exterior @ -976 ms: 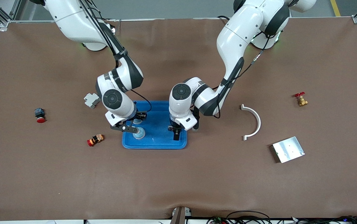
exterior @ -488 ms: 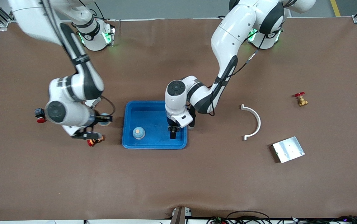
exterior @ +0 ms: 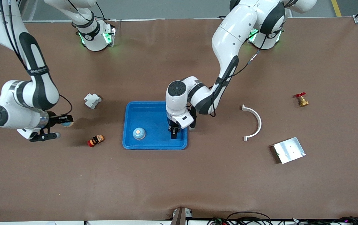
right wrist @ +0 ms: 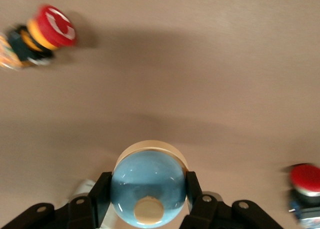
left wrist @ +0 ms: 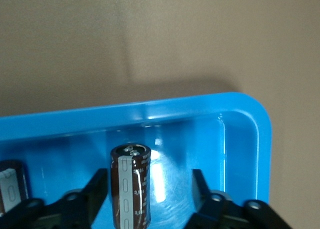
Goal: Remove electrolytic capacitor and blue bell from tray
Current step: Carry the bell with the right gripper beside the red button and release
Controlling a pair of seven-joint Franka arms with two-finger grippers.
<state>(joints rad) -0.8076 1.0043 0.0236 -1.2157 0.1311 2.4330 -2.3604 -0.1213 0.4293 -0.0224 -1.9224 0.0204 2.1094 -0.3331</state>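
Change: the right arm has swung away from the shallow bright blue plastic tray (exterior: 154, 145) and out toward its own end of the table, taking a load with it.
Right gripper (exterior: 61, 125): clamped on a round pale-blue bell (right wrist: 148, 186) with a tan rim, over the bare brown table mat, well apart from the tray.
Left gripper (exterior: 174, 133): it has started to narrow, low inside the tray at the left arm's end. Its fingers (left wrist: 98, 188) straddle a dark-brown cylindrical electrolytic capacitor (left wrist: 131, 184) lying on its side, with a gap on at least one side, so nothing is gripped yet.
Still in tray: two capacitors, plus a second blue domed piece with a tan centre (exterior: 139, 133).
Meaning: one bell looks to be out and only needs setting down. The capacitor pick is probably a squeeze away. The remaining blue dome may need a further trip.
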